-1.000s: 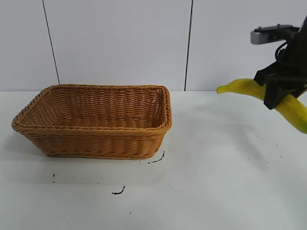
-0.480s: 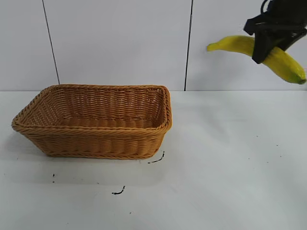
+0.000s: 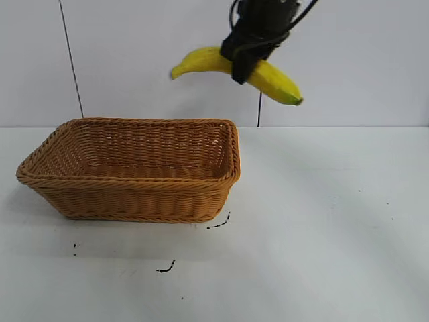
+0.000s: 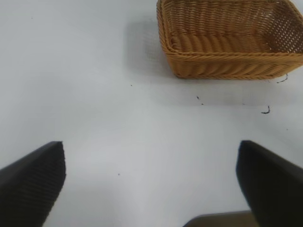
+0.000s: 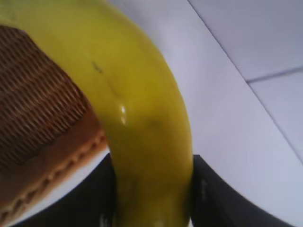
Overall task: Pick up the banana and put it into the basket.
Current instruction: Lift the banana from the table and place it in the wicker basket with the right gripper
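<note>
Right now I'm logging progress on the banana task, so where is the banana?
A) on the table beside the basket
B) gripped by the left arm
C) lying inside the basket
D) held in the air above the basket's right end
D: the right gripper is shut on the banana, holding it well above the right end of the basket.

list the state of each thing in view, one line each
long curved bright yellow banana: held in the air, tilted, above the basket's right end
rectangular woven tan-orange wicker basket: upright on the table, nothing inside
right tool: shut on the banana's middle, high above the table
left tool: open, holding nothing, over bare table away from the basket
white table: a few small dark marks near the basket
</note>
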Robot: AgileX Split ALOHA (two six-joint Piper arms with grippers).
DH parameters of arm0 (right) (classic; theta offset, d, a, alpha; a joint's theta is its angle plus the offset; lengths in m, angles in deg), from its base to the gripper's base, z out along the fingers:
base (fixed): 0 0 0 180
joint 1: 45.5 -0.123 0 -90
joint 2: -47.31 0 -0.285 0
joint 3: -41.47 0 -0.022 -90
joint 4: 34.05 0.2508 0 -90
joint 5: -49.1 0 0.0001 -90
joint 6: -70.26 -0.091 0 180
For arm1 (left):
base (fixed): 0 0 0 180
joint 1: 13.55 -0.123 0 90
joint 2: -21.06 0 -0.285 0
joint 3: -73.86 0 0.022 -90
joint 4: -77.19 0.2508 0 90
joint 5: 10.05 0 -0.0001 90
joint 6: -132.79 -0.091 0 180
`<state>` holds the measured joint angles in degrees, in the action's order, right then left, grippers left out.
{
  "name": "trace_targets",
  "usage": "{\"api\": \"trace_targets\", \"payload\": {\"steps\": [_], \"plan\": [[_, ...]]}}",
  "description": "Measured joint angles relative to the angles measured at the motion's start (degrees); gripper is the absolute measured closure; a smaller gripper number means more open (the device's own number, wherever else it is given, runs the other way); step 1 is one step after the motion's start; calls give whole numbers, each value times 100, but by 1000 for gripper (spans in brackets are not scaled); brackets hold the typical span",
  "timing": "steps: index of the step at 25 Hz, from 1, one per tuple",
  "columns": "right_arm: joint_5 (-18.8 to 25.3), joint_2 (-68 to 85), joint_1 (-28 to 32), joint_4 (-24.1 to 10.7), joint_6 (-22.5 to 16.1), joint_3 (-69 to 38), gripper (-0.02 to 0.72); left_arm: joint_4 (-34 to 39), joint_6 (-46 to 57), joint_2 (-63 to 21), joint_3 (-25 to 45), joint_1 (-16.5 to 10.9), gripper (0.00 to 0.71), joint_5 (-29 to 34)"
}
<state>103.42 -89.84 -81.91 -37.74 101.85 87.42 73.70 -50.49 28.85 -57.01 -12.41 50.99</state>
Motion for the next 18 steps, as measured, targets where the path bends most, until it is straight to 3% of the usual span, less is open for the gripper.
{"api": "trace_targets", "payload": {"steps": [9, 18], "plan": [[-967, -880, -333, -75, 144, -2, 389, 0, 0, 0, 0, 0, 15, 0], [-1182, -1359, -308, -75, 161, -2, 389, 0, 0, 0, 0, 0, 15, 0]]}}
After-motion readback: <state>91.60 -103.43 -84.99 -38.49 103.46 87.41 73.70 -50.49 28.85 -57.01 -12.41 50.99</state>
